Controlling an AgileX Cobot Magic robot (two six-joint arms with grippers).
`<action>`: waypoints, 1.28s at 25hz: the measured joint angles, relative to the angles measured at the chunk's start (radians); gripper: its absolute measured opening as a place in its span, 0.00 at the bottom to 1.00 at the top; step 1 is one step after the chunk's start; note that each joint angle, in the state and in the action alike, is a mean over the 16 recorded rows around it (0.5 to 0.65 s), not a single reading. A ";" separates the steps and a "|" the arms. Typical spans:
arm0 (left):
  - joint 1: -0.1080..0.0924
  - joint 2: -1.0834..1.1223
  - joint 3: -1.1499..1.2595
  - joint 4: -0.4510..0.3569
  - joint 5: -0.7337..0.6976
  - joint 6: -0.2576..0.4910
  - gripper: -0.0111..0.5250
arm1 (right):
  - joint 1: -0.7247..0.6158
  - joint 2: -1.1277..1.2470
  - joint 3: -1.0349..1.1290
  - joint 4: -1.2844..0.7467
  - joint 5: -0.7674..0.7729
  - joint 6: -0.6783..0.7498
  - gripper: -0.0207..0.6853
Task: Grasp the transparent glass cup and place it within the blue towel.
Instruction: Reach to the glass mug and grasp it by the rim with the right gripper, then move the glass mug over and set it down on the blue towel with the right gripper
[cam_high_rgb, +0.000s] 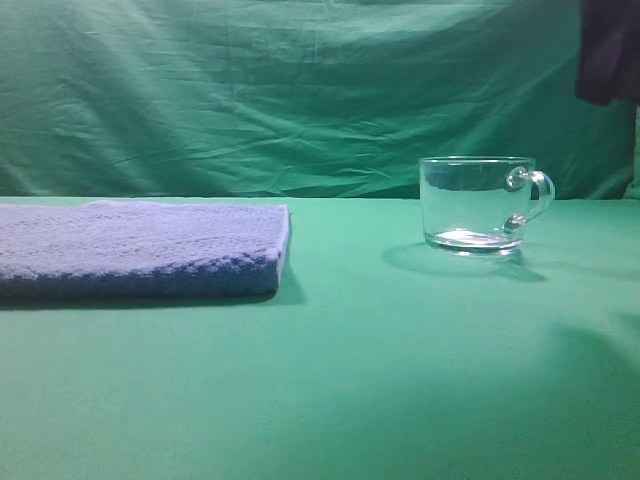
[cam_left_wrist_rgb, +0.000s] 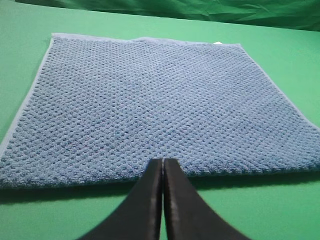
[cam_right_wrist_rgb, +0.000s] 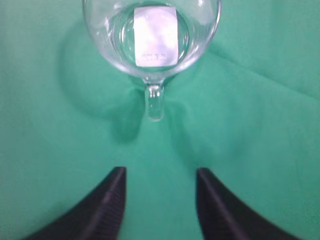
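The transparent glass cup (cam_high_rgb: 478, 204) stands upright on the green cloth at the right, handle to the right. In the right wrist view the cup (cam_right_wrist_rgb: 150, 37) is at the top, its handle pointing toward my right gripper (cam_right_wrist_rgb: 160, 172), which is open and empty, some way short of the handle. The blue towel (cam_high_rgb: 140, 248) lies flat at the left. In the left wrist view the blue towel (cam_left_wrist_rgb: 150, 105) fills most of the frame; my left gripper (cam_left_wrist_rgb: 163, 162) is shut and empty at its near edge. Part of my right gripper shows in the exterior view.
A green cloth covers the table (cam_high_rgb: 400, 380) and hangs as a backdrop (cam_high_rgb: 300, 90). Part of my right gripper hangs at the top right corner of the exterior view.
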 joint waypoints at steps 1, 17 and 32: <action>0.000 0.000 0.000 0.000 0.000 0.000 0.02 | 0.000 0.020 -0.007 0.001 -0.009 -0.005 0.81; 0.000 0.000 0.000 0.000 0.000 0.000 0.02 | 0.028 0.147 -0.121 0.014 -0.071 -0.043 0.20; 0.000 0.000 0.000 0.000 0.000 0.000 0.02 | 0.286 0.340 -0.604 0.029 -0.037 -0.050 0.17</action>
